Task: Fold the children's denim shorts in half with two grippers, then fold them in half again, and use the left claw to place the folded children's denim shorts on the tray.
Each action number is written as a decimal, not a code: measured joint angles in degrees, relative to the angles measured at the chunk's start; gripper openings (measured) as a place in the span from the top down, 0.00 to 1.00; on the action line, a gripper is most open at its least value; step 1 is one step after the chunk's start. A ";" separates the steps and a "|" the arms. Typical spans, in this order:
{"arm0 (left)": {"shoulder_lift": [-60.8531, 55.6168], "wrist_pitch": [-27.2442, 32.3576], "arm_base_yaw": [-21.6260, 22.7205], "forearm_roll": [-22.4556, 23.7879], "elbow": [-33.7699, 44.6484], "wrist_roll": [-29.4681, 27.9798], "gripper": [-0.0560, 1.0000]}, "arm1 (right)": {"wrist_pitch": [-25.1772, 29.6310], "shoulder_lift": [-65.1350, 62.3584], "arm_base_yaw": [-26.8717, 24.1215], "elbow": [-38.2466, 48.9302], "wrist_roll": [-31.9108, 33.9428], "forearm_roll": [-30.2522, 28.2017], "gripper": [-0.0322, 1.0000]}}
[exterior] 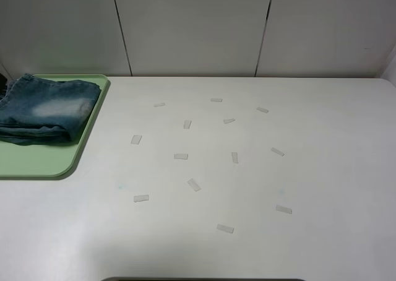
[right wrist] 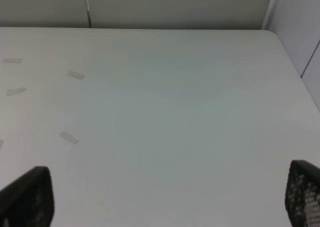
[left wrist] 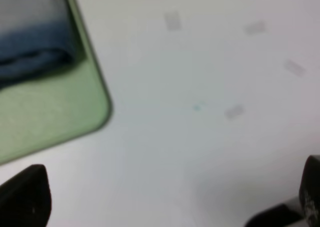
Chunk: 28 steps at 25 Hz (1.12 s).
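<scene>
Exterior high: folded shorts (exterior: 46, 108) lengthwise across tray (exterior: 43, 160); both pincers (left wrist: 165, 197) (right wrist: 165, 197) spread, empty.

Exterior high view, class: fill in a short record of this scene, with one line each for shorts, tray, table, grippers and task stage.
shorts: denim shorts folded, lying on the tray
tray: pale-green tray at the table's left edge
table: white table with small tape strips scattered about
grippers: left gripper and right gripper both open, holding nothing
task stage: shorts appear placed
</scene>
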 joint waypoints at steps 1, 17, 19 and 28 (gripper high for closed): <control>-1.45 0.00 -0.85 -0.08 1.04 -0.90 0.01 | 0.00 0.00 0.00 0.00 0.00 0.00 0.29; -22.13 5.63 -1.52 -0.02 14.48 1.60 0.01 | 0.00 0.00 0.00 0.00 0.00 0.00 0.29; -25.67 4.67 -1.52 -0.02 16.59 1.75 0.01 | 0.00 0.00 0.00 0.00 0.00 0.00 0.29; -41.35 0.36 -1.52 1.66 26.77 -0.35 0.01 | 0.00 0.00 0.00 0.00 0.00 0.00 0.29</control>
